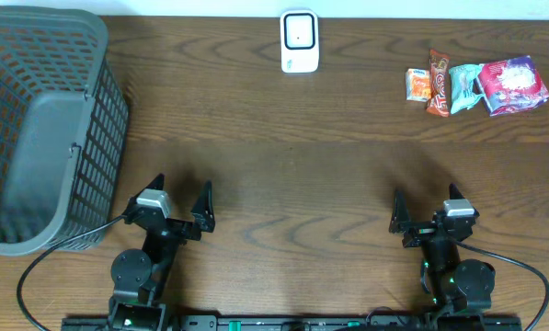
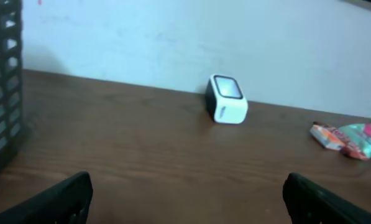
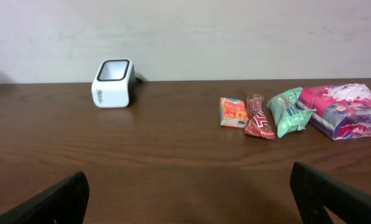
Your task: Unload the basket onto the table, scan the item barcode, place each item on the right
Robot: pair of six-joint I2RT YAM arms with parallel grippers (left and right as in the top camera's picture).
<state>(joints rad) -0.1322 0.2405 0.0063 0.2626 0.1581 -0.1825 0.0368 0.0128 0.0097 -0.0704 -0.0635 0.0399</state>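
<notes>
Two pairs of fingers stand wide apart, holding nothing: the left gripper (image 1: 182,191) and the right gripper (image 1: 425,197) sit at the near edge of the table (image 1: 292,156), well apart from each other. Just left of the left gripper is a grey basket (image 1: 108,119). At the far edge, about midway, stands the white scanner (image 1: 300,41). At the far right, in a close row, lie an orange packet (image 1: 418,85), a red bar (image 1: 439,83), a green packet (image 1: 464,87) and a pink pack (image 1: 513,85).

We see the white scanner (image 2: 227,99) upright on the wooden table (image 2: 129,143), snack packets (image 2: 350,138) to its right (rather blurred), the basket (image 2: 2,93) at the left edge.
</notes>
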